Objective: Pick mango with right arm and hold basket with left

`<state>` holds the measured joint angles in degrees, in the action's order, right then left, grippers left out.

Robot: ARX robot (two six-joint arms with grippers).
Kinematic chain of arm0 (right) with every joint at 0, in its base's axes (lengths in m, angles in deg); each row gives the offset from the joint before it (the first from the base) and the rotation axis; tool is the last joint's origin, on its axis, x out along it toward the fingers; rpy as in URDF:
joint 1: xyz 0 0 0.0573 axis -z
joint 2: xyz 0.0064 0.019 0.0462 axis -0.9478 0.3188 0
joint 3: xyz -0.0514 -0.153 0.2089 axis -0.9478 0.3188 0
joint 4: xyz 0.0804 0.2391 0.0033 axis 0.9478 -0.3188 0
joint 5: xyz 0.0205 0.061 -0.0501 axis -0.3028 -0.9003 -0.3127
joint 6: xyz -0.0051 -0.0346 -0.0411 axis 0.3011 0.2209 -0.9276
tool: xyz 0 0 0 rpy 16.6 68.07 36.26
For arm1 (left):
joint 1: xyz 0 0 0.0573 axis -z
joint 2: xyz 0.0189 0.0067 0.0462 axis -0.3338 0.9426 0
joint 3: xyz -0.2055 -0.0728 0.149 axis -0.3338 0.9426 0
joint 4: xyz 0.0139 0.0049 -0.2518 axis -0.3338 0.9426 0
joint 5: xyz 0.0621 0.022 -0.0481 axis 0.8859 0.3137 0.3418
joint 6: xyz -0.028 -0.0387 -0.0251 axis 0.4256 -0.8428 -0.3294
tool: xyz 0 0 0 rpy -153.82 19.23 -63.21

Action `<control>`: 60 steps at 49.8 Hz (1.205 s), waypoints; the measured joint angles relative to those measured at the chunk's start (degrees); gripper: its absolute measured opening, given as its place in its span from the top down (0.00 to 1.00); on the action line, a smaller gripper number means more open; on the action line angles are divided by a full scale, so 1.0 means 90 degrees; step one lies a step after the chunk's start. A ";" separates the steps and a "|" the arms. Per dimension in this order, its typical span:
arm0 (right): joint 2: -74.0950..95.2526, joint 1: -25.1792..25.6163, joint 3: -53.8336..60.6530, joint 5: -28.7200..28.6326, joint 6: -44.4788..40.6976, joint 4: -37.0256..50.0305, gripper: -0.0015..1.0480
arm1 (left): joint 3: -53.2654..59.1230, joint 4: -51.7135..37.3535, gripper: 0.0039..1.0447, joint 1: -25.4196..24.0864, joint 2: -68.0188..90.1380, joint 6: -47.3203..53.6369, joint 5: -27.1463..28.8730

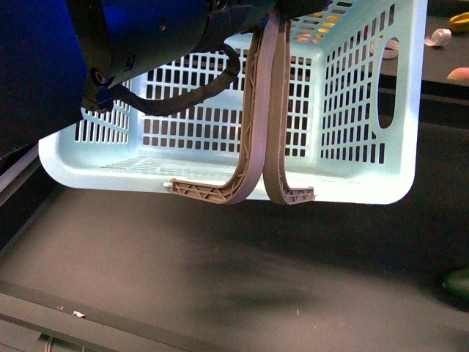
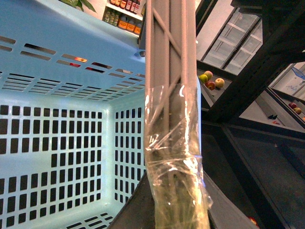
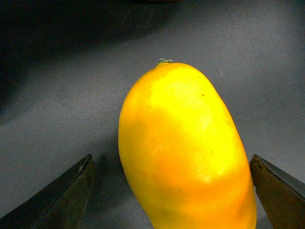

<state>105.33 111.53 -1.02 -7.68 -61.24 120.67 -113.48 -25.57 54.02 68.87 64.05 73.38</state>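
Item 1. Left arm point(image 1: 110, 44): bulky, black with blue casing, fills the upper left of the front view. A black ribbed cable point(image 1: 198, 92) loops from it across the basket's mouth.

Item 2. Left claw: its fingers show at the bottom of the left wrist view, closed on the basket's handles. It is holding the basket.

Item 3. Basket point(image 1: 359, 117): pale blue, with slotted walls and floor, in the centre of the front view with its opening turned toward the camera. Its near rim is over the dark tabletop point(image 1: 220, 286), where a shadow lies below it. Whether it touches the tabletop cannot be told.

Item 4. Handles point(image 1: 267, 110): two, grey-brown, pressed side by side, rising from the near rim out of the top of the frame. In the left wrist view they run close past the lens, and clear plastic film point(image 2: 174, 157) is wrapped around them.

Item 5. Green fruit point(image 1: 458, 282): dark, on the tabletop at the far right edge, well apart from the basket.

Item 6. Mango point(image 3: 183, 152): smooth, yellow-orange, lying on a dark grey surface with its stem end pointing away from the right wrist camera.

Item 7. Right claw point(image 3: 170, 160): spread wide and straddling the mango. One of its fingers point(image 3: 57, 200) stands clear of the mango and the other is just beside the skin. It holds nothing.
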 joint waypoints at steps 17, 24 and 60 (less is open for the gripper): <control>0.0226 0.0012 -0.0197 0.0141 -0.0182 -0.0039 0.21 | 0.0000 0.0000 0.93 0.0000 0.0000 -0.0002 0.0000; 0.0216 0.0068 -0.0158 0.0087 -0.0253 -0.0024 0.36 | 0.0000 0.0000 0.93 0.0000 0.0000 -0.0002 0.0000; -0.4925 -0.1919 0.1705 -0.1161 0.1603 -0.1739 0.40 | 0.0000 0.0000 0.93 0.0000 0.0000 -0.0002 0.0000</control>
<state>61.00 94.26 14.32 -18.13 -46.81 105.02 -113.48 -25.57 54.02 68.87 64.03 73.38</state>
